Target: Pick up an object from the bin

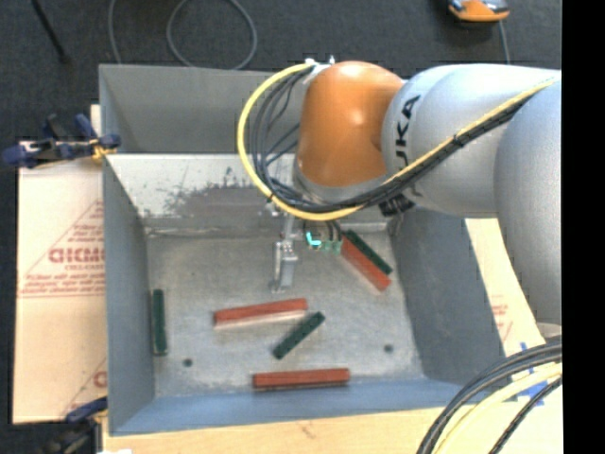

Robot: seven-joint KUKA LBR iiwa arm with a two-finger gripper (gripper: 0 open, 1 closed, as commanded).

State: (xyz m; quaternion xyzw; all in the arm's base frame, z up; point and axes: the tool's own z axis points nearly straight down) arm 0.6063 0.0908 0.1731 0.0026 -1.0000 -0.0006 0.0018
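Observation:
My gripper (283,274) hangs below the orange wrist cover over the middle of the bin floor, toward the back. Just in front of it lies a flat red bar (260,313), close under the gripper; whether they touch I cannot tell. A short dark green bar (299,335) lies slanted beside the red bar's right end. To the gripper's right, a red bar with a green bar along its back edge (365,259) lies slanted, partly hidden under the arm. I see nothing held in the gripper.
Another red bar (301,378) lies along the bin's front wall. A dark green bar (158,322) lies lengthwise by the left wall. The arm and its yellow cable cover the bin's back right part.

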